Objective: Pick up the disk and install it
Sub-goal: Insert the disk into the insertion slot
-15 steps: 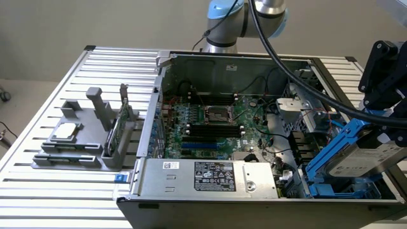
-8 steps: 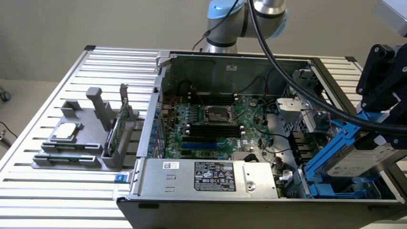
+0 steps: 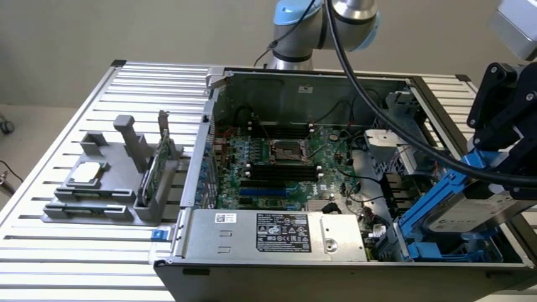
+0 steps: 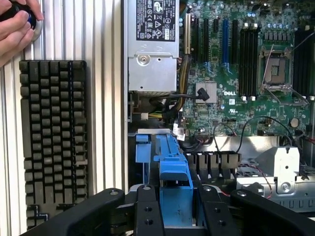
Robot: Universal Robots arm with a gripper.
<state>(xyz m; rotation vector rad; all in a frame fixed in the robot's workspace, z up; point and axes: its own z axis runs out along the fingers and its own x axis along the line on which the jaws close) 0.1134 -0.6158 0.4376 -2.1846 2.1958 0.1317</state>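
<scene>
Two black fingers [image 4: 147, 206] of the gripper [image 4: 178, 209] are closed on the blue-edged disk [image 4: 174, 167]. The disk is held tilted (one end low, the other raised) over the drive bay [image 3: 449, 251], which lies in the corner of the open computer case [image 3: 336, 267] beside the power supply [image 3: 277, 233]. The pick-up is judged done and the install in hand but not yet finished; for seating, the disk must be levelled and lined up with the bay's rails, and the cables [image 4: 170, 108] beyond kept clear.

Your arm [image 3: 293, 38] stands top centre in the exterior view; your gripper [image 3: 502, 179], at the right edge, grips the disk [image 3: 468, 215].
</scene>
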